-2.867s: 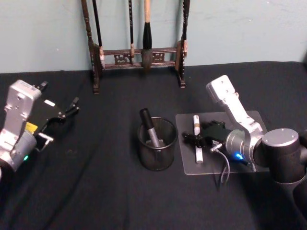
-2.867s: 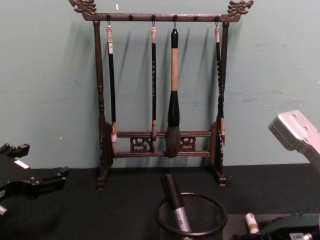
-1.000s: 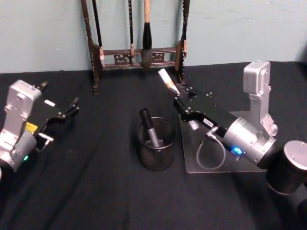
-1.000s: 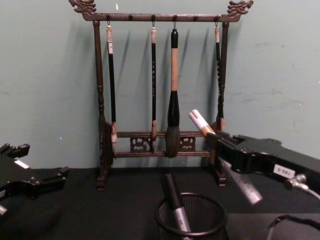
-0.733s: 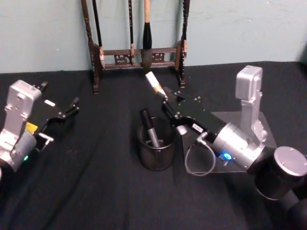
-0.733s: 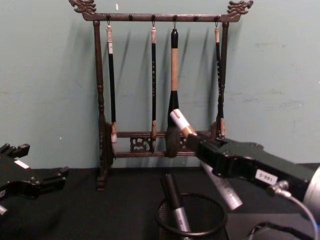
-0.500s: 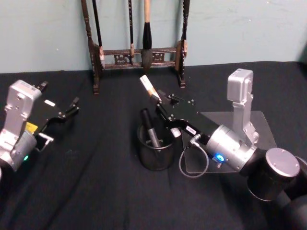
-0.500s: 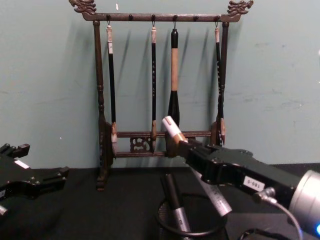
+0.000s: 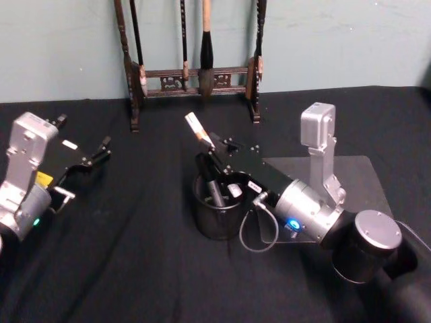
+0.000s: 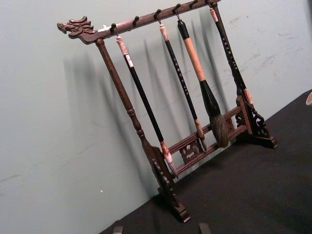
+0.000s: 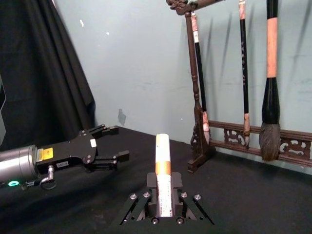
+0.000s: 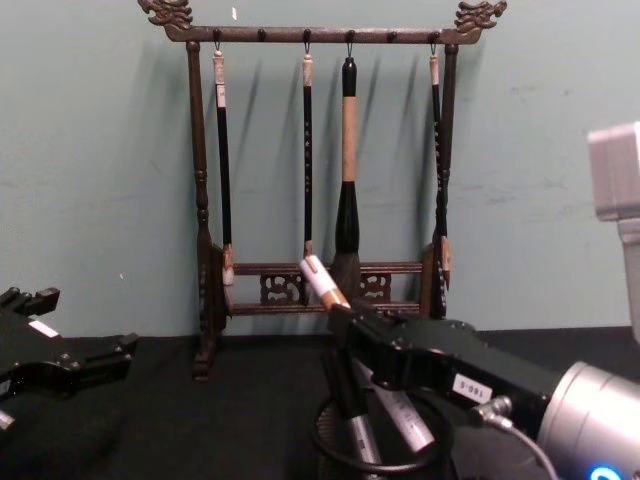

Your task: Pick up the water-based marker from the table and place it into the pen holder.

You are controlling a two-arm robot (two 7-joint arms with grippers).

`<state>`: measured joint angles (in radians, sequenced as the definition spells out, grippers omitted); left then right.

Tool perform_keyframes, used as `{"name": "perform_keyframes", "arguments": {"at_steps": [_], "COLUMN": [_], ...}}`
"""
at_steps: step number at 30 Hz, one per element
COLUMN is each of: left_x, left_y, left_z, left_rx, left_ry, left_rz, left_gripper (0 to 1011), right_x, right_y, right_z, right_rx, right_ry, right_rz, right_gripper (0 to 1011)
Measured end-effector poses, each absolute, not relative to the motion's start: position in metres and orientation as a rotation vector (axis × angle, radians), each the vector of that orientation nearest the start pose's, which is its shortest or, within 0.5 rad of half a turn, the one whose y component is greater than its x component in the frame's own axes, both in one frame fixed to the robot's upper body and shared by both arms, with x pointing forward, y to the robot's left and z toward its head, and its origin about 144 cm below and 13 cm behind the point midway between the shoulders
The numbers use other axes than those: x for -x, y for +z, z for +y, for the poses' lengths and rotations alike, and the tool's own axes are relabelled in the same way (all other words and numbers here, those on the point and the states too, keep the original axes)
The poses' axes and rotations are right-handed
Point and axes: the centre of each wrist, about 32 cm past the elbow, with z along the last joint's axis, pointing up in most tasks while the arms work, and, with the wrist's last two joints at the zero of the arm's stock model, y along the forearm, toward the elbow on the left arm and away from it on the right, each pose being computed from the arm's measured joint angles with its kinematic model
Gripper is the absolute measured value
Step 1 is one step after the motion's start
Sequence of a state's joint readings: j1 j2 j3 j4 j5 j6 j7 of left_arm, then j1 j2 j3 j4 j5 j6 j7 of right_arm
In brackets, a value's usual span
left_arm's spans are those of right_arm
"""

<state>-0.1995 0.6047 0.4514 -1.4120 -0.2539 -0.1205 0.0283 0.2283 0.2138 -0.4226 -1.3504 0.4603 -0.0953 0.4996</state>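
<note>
My right gripper (image 9: 215,155) is shut on the water-based marker (image 9: 196,129), a white and grey pen with a tan band. It holds the marker tilted over the pen holder (image 9: 217,222), a round black mesh cup at the table's middle. The marker's lower end (image 9: 234,190) dips inside the cup's rim. From the chest view the marker (image 12: 320,284) slants down to the holder's rim (image 12: 385,466). A dark pen (image 9: 209,176) stands in the cup. In the right wrist view the marker (image 11: 163,170) sits between the fingers. My left gripper (image 9: 84,138) rests open at the left.
A dark wooden brush rack (image 9: 195,74) with several hanging brushes stands at the back against the wall. A clear flat plate (image 9: 357,182) lies right of the cup, under my right arm. Black cloth covers the table.
My right gripper has carried the marker to the left and upward, from above the plate to over the cup, and its lower end now sits inside the rim. The left arm is still.
</note>
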Motion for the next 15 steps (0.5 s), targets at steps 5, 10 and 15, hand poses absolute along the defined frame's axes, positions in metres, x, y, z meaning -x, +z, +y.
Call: {"name": "perform_keyframes", "arguments": {"at_steps": [5, 10, 15], "left_x": [-0.4886, -0.4886, -0.4886], "left_y": [1.1398, 1.1398, 1.1398], "left_z": [0.3097, 0.3096, 0.3097], "left_rx": [-0.304, -0.304, -0.304], "left_ry": [1.248, 1.248, 1.248], "left_rz": [-0.285, -0.285, -0.285], "left_gripper": [1001, 1001, 1001], "right_x": [-0.5007, -0.5002, -0.5003], "right_y": [1.1275, 1.127, 1.1273], "right_z": [-0.1751, -0.1752, -0.1755], "right_rx": [-0.124, -0.117, -0.117], "right_ry": [-0.733, -0.737, -0.736], "right_rz": [0.114, 0.111, 0.111], "right_gripper": [177, 177, 177]}}
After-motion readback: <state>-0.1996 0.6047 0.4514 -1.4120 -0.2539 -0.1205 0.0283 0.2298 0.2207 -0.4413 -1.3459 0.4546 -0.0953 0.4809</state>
